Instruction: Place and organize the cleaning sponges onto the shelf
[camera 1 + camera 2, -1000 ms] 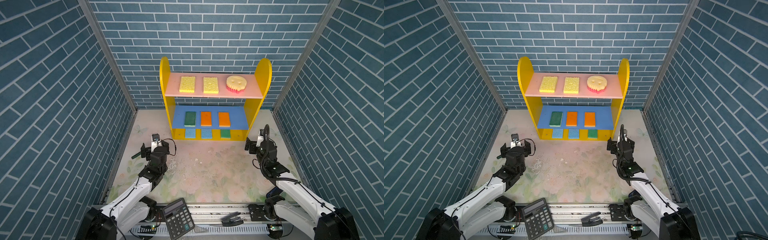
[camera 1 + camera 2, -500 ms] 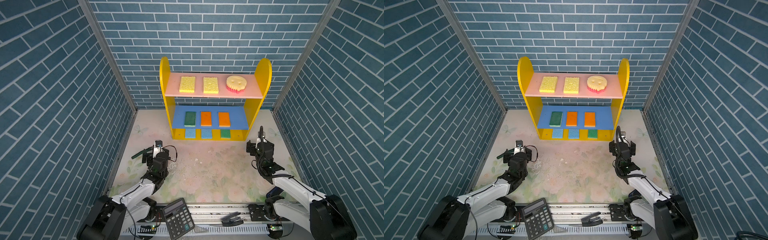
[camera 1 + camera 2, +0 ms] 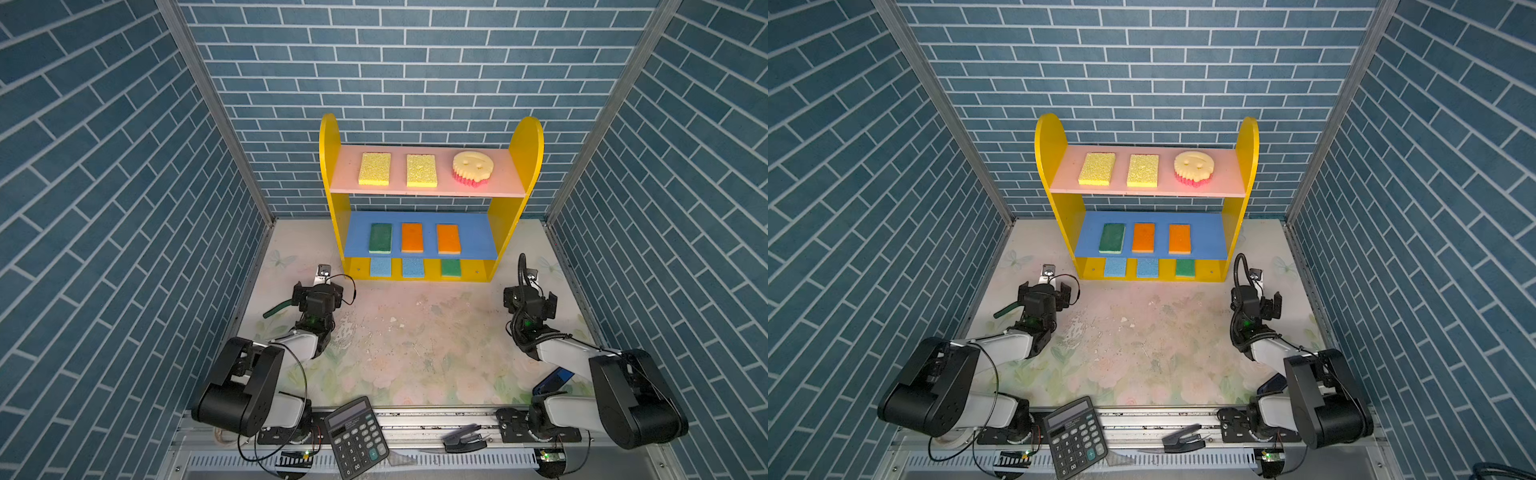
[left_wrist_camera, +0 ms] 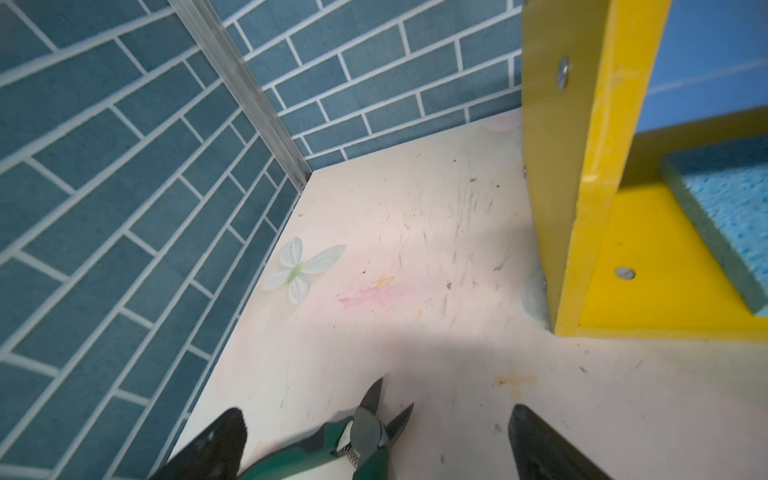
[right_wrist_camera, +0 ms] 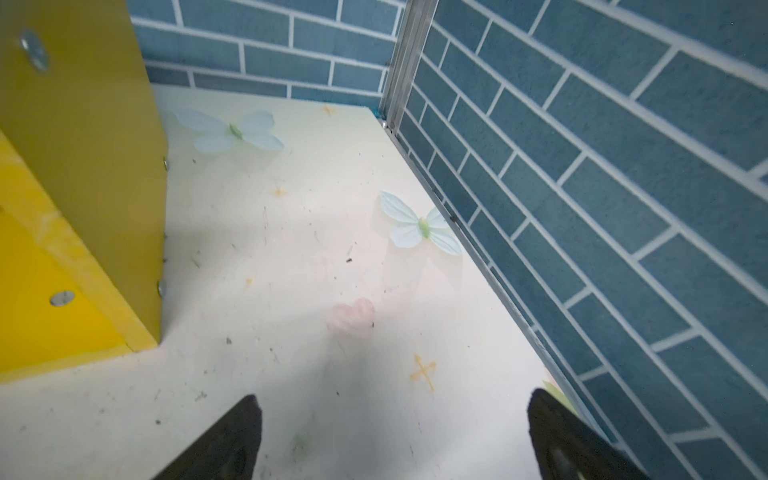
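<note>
I see all nine sponges [image 3: 412, 237] on the shelf [image 3: 527, 141], which stands at the back of the table [image 3: 415, 357] against the brick wall. The pink top board carries two yellow ones side by side and the smiley [image 3: 473, 168] to their right, each apart from its neighbour. The blue middle board carries a green one and two orange ones in a row. On the yellow base lie two light blue ones and a green one. Only their front parts show under the middle board in both top views.

My left gripper [image 3: 318, 291] sits low over the table, just in front of the shelf's left foot, fingers spread wide and holding nothing. In the left wrist view a pair of green-handled cutters [image 4: 368, 432] lies on the table between the fingers, touching neither as far as I can see. One light blue sponge shows on the base beyond.

My right gripper [image 5: 392, 405] sits near the shelf's right foot, close to the side wall. It is also spread wide and empty, with bare table between its fingers.

A calculator [image 3: 356, 440] lies tilted on the front rail, well apart from the shelf.
</note>
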Motion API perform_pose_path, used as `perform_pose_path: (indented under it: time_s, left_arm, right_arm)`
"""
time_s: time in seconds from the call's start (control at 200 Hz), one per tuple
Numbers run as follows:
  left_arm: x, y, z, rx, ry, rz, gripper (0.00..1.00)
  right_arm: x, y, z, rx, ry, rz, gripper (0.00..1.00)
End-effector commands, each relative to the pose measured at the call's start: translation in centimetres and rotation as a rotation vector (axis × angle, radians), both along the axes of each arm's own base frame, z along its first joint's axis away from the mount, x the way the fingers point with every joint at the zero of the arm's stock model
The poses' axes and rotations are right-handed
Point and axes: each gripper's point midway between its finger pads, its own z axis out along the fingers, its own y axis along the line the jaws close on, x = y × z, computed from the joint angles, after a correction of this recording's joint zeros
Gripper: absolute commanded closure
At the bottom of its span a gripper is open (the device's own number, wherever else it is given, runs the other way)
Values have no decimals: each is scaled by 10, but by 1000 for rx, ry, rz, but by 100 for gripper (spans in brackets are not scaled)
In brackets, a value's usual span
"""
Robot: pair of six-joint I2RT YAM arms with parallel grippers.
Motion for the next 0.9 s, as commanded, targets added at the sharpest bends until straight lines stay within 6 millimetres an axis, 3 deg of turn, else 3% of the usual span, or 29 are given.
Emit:
perform_pose_path:
  time_s: [0.0, 0.13, 0.215, 0.265, 0.365, 0.895]
  left_arm:
    - [2, -10, 6, -16, -50, -87, 0]
    - [-14, 21, -4, -91, -229, 17, 0]
    - [-14, 18, -7, -97, -213, -7, 0]
    - [-3, 16, -9, -94, -170, -12, 1]
    - [18, 23, -23, -206, -33, -59, 1]
    - [16, 26, -22, -243, -55, -77, 0]
  right_arm:
    - [21, -4, 15, 6, -88, 27, 1]
    - [30, -7, -3, 141, -83, 129, 1]
    - [28, -16, -15, 226, -149, 169, 1]
    - [24, -22, -18, 278, -125, 165, 1]
    - [38, -6, -22, 311, -65, 278, 1]
    - [39, 0, -22, 302, -56, 314, 1]
